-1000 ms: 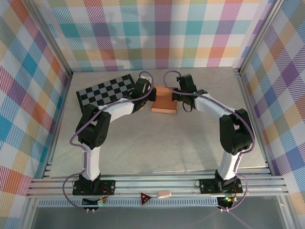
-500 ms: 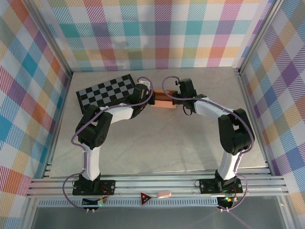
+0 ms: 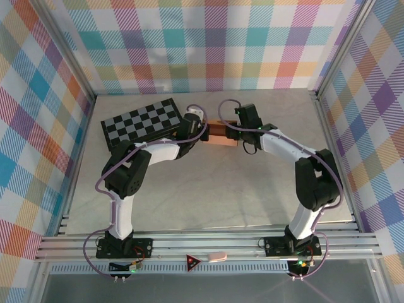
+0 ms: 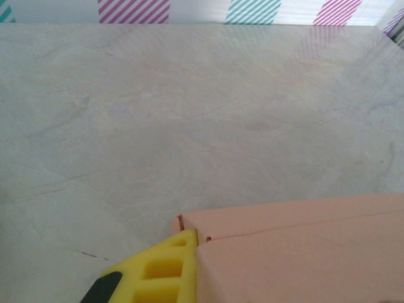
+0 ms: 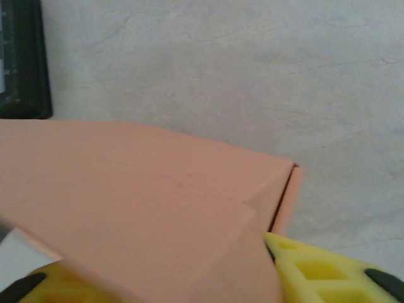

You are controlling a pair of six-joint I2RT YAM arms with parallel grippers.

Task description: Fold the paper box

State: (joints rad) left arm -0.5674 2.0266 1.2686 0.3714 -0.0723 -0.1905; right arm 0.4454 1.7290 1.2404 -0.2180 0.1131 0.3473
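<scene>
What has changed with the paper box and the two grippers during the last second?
The paper box was tipped up: from above, its broad face has shrunk to a narrow strip, slightly nearer to the bases. The left gripper and right gripper moved along at its two ends. The checkered board stayed put.

The paper box (image 3: 222,134) is tipping up between my left gripper (image 3: 202,128) and right gripper (image 3: 237,131); its broad face is narrowing to a slim strip, edging rightward. My right elbow (image 3: 317,182) is swinging outward.

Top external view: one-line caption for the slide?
Left arm and right arm meet at the paper box beside the checkerboard.
</scene>
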